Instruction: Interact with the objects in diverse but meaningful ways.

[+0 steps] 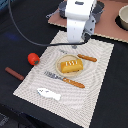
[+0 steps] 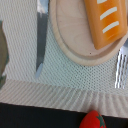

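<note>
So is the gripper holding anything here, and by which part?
Cannot be told: the fingers are out of sight in both views. The bread loaf lies on its plate, apparently unheld.

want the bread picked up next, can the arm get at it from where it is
Probably yes: the bread lies alone on the plate, nothing on top of it, and the arm hangs just above and behind it.

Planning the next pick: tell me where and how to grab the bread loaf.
Grip the bread loaf across its short width near the middle, coming straight down. It lies flat on the plate, long sides parallel and exposed; the fork and knife beside the plate leave room for fingers.
</note>
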